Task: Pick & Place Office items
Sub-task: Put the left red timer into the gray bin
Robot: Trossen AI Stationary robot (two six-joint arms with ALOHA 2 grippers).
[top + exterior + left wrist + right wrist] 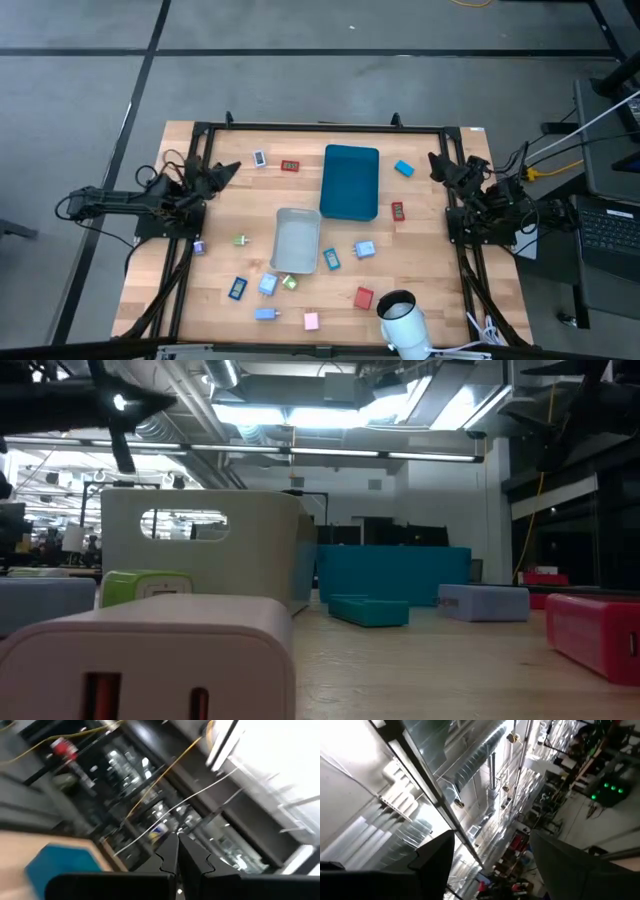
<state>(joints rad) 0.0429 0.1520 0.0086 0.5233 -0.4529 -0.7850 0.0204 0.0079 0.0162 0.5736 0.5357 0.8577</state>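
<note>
Both arms sit pulled back at the sides of the wooden surface [420,250], so the step in hand looks like choosing a first piece and reaching for it. The left claw [228,170] hangs near the left rear corner with its fingers [169,856] pressed together and holding nothing; the right claw [438,163] hangs near the right rear corner, its fingers [436,854] spread wide and empty, aimed up at the ceiling. The office items [300,245] lie scattered and loose on the wood: a few toward the rear around the teal tray [350,181], most toward the front around the grey bin [297,239], with a red block [363,297] and a pink piece [311,320] near the front edge. None lies in the tray or the bin as far as the overhead view shows. To do this well, the ready right claw would probably take a piece on its own side, such as the light blue block [403,168] beside the tray, coming straight down with the fingers straddling its narrow sides. The pieces are tiny and light, so an off-centre close could flick one away; a slow, centred descent matters more than speed.
</note>
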